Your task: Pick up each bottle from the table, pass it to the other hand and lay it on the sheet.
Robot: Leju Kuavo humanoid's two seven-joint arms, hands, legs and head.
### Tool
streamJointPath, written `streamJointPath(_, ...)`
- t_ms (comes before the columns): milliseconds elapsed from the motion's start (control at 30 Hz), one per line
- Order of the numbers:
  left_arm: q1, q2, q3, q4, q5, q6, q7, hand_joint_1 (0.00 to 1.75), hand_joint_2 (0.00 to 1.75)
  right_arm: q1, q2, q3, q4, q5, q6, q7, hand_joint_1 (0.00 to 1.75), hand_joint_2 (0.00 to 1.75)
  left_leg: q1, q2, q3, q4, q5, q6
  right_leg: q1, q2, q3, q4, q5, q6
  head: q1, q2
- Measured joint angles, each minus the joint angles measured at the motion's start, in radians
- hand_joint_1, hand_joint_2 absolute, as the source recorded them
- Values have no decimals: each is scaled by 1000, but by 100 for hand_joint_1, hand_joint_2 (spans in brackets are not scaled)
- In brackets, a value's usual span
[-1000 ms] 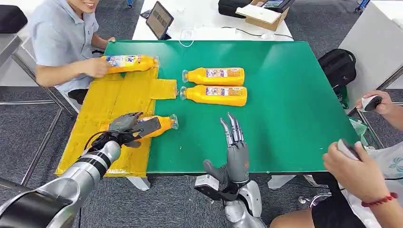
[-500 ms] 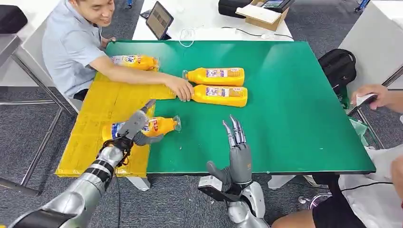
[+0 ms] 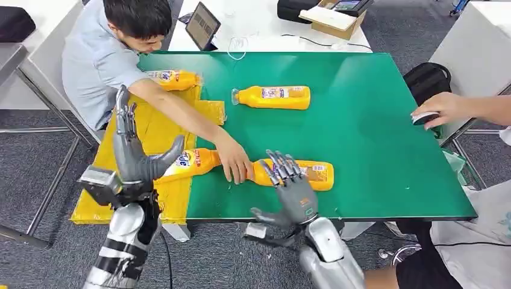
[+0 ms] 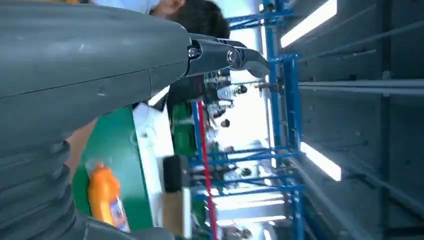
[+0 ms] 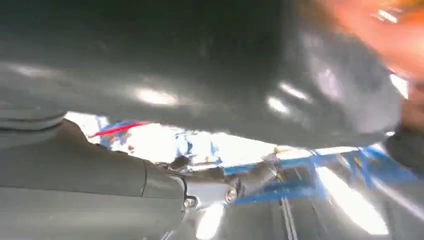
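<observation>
Our left hand (image 3: 131, 158) stands raised over the yellow sheet (image 3: 140, 129), fingers spread, holding nothing. Our right hand (image 3: 290, 191) hovers spread above the nearest bottle (image 3: 299, 173), which a person's hand (image 3: 234, 164) touches on the green table (image 3: 373, 120). Beside it, another bottle (image 3: 188, 164) lies half on the sheet.

Near bottle (image 3: 295, 173): on the table (image 3: 373, 120), just beyond the right hand (image 3: 289, 186) — a person's hand (image 3: 234, 164) at its neck.
Sheet (image 3: 141, 132): beyond the left hand (image 3: 129, 159) — one bottle (image 3: 193, 162) lying partly on it.
</observation>
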Motion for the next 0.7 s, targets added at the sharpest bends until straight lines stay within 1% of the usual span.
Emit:
streamJointPath(33,19,0,-3,-23,40,-27,7,0,175,-30,-25,3,51,1,0,35,0,175,-1,0,0,0,0,0,-1,0,0,0,0,1,0,0)
streamJointPath(133,67,0,-14,-64,72,-55,8,0,175,-98,-81,11,147,12,0,73,0,175,-1,0,0,0,0,1,-1,0,0,0,1,1,0,0)
streamJointPath(233,95,0,-18,-79,77,-38,22,0,175,-158,-118,21,237,25,0,124,0,175,-1,0,0,0,0,1,-1,0,0,0,1,1,0,0)
streamJointPath(300,112,-1,-17,-80,69,-4,38,0,175,-204,-135,29,306,19,14,138,0,175,0,0,0,0,0,1,0,0,-1,0,1,1,0,0)
streamJointPath(433,112,-6,-19,-72,-38,126,65,0,175,-264,-143,48,402,10,58,166,0,175,0,0,0,0,0,1,0,0,-1,0,1,1,0,0)
streamJointPath(700,108,-11,-26,-55,-63,152,79,0,175,-307,-140,83,495,15,89,197,0,175,0,0,0,0,0,1,0,0,-1,0,1,1,0,0)
